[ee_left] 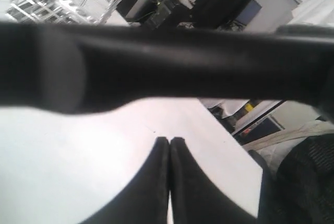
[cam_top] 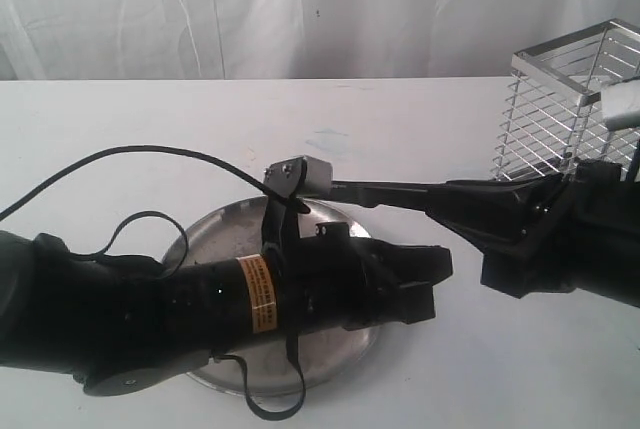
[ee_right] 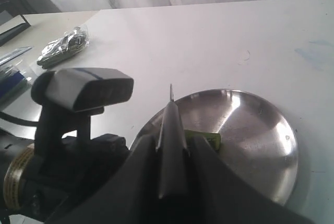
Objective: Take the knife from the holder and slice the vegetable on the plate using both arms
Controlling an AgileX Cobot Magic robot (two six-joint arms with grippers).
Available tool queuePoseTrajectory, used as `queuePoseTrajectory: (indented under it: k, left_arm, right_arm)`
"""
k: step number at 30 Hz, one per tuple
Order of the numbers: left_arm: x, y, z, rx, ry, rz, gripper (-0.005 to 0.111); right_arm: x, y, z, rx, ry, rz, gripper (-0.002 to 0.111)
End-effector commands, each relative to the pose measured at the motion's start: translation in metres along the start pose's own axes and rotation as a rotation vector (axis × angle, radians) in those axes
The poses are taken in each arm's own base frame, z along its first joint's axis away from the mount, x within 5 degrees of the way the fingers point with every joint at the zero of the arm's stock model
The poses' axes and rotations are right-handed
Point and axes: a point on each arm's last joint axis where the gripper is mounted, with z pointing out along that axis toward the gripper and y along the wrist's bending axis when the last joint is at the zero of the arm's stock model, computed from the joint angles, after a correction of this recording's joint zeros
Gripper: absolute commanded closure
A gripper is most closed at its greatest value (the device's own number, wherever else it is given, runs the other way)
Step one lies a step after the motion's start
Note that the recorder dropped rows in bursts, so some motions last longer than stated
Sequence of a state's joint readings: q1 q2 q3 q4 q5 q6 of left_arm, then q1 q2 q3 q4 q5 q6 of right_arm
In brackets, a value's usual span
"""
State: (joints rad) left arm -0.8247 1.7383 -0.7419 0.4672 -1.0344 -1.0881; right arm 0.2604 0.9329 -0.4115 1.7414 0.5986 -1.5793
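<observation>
My right gripper (ee_right: 175, 141) is shut on the knife (ee_right: 171, 119), whose grey blade sticks out between the fingers and points over the plate (ee_right: 261, 130). In the exterior view the knife (cam_top: 380, 190) lies level above the plate's (cam_top: 205, 229) far rim, held by the right gripper (cam_top: 435, 199). A small green piece of vegetable (ee_right: 209, 138) shows on the plate just past my right fingertips, mostly hidden. My left gripper (ee_left: 169, 141) is shut with nothing visible between its tips, and it hovers past the plate's right side (cam_top: 440, 277). The holder (cam_top: 565, 109) stands at the back right.
The left arm (cam_top: 200, 299) covers most of the plate in the exterior view. A blurred dark bar (ee_left: 182, 62), part of the right arm, crosses the left wrist view. A clear plastic bag of dark items (ee_right: 65, 46) lies near the table's far edge.
</observation>
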Motion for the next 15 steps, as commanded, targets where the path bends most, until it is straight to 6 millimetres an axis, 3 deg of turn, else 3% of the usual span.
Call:
queuePoseTrajectory:
  k: [1, 15]
  left_arm:
    - [0.002, 0.007, 0.000, -0.081, 0.031, 0.003, 0.107]
    - [-0.001, 0.018, -0.002, -0.196, 0.012, -0.031, 0.107]
  right_arm:
    - [0.000, -0.001, 0.000, 0.006, 0.001, -0.013, 0.108]
    - [0.031, -0.010, -0.002, 0.066, 0.079, 0.037, 0.108]
